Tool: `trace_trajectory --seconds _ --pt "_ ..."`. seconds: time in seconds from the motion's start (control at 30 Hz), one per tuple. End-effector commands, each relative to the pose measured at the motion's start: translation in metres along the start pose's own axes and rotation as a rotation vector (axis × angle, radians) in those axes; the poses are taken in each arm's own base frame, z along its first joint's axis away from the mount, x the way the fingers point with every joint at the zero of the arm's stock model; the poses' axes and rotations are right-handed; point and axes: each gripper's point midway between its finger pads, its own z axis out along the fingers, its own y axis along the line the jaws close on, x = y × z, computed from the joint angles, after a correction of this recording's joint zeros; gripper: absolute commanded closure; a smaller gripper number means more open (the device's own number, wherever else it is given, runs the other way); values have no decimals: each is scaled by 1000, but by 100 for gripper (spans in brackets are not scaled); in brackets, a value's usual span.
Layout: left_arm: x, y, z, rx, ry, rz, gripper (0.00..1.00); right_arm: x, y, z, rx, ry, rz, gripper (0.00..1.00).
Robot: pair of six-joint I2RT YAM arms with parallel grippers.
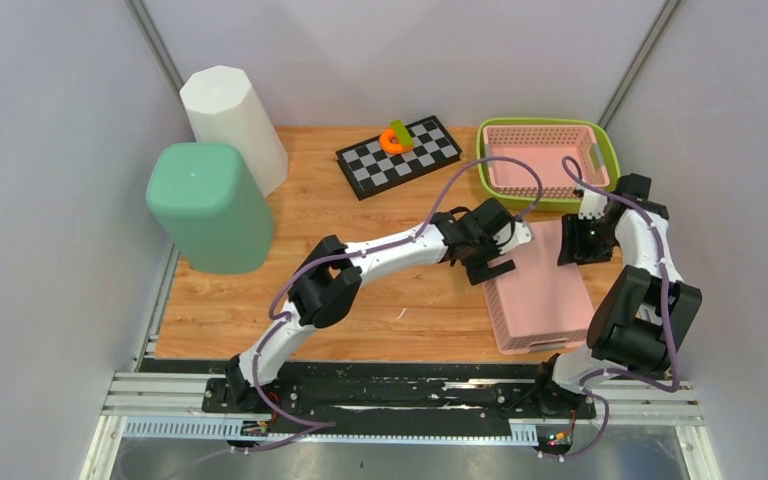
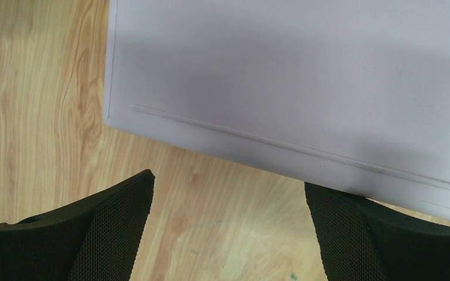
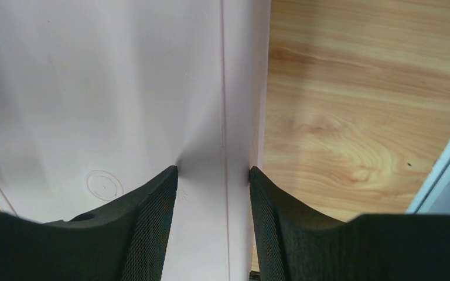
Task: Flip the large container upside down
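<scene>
I see the large pink container (image 1: 545, 290) lying with its flat bottom up on the wooden tabletop (image 1: 380, 300), at the right side in front of the green basket (image 1: 550, 165). My left claw (image 1: 505, 250) stands wide apart just beside the container's far left corner. My right claw (image 1: 572, 240) sits over the far right edge, its fingers (image 3: 146, 234) narrowly apart; I cannot tell if it pinches anything.

Checked all three views and found no readable text, labels or numbers. The only marking I saw was a moulded circle mark (image 3: 104, 184) on the pink container (image 3: 94, 88), with a tiny illegible stamp beside it.
</scene>
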Motion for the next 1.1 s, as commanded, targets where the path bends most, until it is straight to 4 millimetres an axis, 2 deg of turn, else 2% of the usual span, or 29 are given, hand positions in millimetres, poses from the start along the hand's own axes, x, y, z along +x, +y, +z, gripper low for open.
trace_trajectory --seconds 0.0,0.23,0.53,0.67,0.9,1.07 --pt "-25 -28 11 44 -26 22 0 27 -21 1 12 87 30 49" --pt "-48 -34 26 8 -67 45 0 30 -50 -2 45 81 80 49" --pt "-64 -17 42 -125 -118 6 0 37 -92 -8 142 68 142 49" --pt "-76 -9 45 -168 -154 -25 0 37 -99 -15 175 53 143 49" --pt "-102 -10 46 -182 -238 -50 0 32 -108 -26 226 31 134 48" --pt "-109 -11 47 -186 -261 -63 0 32 -114 -28 236 31 143 48"
